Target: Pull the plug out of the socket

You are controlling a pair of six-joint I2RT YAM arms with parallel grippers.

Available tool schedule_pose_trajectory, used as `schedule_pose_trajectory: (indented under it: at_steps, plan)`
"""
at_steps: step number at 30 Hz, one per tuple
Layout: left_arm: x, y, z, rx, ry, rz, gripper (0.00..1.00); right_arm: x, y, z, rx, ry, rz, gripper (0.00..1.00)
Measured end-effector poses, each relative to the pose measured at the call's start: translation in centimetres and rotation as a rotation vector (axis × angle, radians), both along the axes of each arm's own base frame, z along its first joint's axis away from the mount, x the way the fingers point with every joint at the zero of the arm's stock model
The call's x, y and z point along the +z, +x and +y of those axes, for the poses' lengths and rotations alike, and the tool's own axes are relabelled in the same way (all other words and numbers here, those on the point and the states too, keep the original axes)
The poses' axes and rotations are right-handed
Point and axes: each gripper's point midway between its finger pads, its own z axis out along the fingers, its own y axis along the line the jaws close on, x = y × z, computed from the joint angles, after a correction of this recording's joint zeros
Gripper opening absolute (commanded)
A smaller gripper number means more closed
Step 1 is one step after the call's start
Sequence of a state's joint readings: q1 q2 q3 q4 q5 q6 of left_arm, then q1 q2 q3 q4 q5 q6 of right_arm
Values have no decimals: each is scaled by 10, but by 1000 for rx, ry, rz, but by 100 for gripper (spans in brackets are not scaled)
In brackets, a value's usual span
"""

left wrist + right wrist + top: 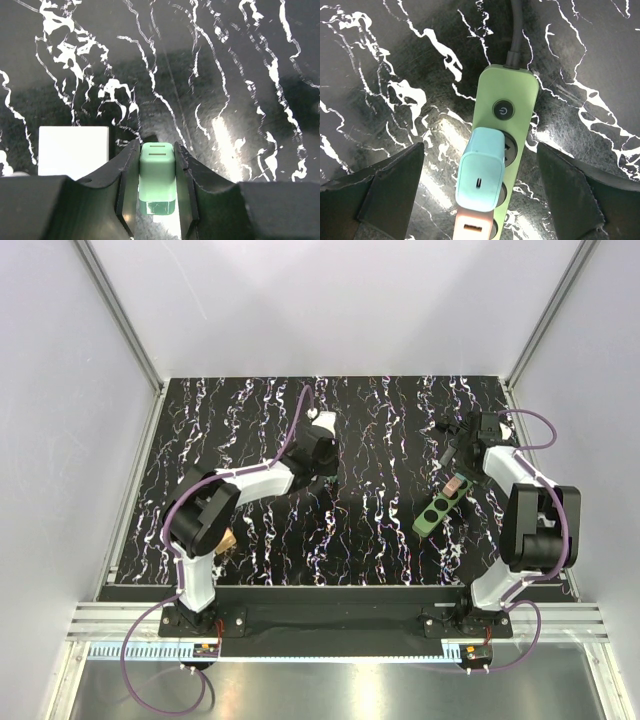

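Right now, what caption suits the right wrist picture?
Right hand open above the socket, its fingers flanking a mint plug seated in it.

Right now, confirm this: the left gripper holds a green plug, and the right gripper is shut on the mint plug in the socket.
The right gripper is open, its fingers spread either side of the mint plug, as the right wrist view shows. The left gripper does hold a green plug, and the mint plug sits in the socket.
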State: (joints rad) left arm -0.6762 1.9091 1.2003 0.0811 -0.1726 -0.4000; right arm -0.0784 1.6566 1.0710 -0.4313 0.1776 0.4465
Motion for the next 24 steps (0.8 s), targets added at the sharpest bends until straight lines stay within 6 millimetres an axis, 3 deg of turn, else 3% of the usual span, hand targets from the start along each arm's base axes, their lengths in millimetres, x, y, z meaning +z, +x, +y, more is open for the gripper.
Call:
schedule_pose_trajectory:
  at_steps: [9, 13, 16, 17, 18, 19, 24]
  plan:
    - [-18, -1, 6, 11, 50, 36, 0, 12, 1, 3, 11, 12, -33, 100]
    - [-22, 4, 7, 27, 71, 42, 8, 14, 2, 5, 16, 18, -41, 100]
    - [-18, 9, 6, 38, 74, 33, 27, 16, 2, 9, 28, 31, -48, 100]
    - [-17, 10, 6, 41, 75, 31, 36, 17, 2, 9, 28, 31, -50, 100]
    - [-17, 11, 7, 45, 77, 29, 51, 18, 3, 10, 31, 34, -53, 100]
    - [-17, 11, 8, 45, 84, 27, 57, 19, 2, 10, 32, 35, -55, 100]
    - [-17, 11, 9, 39, 88, 10, 74, 26, 0, 13, 38, 44, -74, 100]
